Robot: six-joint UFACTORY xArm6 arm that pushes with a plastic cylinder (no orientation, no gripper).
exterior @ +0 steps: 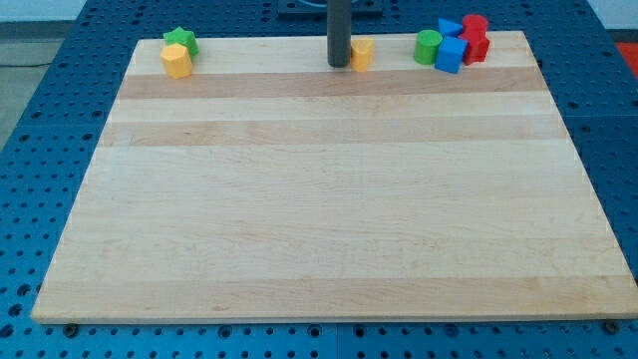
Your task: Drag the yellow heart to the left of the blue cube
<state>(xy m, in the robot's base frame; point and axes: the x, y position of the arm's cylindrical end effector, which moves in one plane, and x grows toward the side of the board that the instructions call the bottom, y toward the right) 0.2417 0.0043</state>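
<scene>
One camera only — it looks down at a slant from beyond the near edge of the wooden board (329,189), facing the far edge. It stands back enough to take in the whole board and some blue pegboard (60,80) around it (the rod is cut off at the view's top).

A green star block (180,39) sits behind a yellow block (176,62) at the top left. A green round block (428,46), a blue triangle block (450,28) and red blocks (475,37) huddle at the top right.
</scene>
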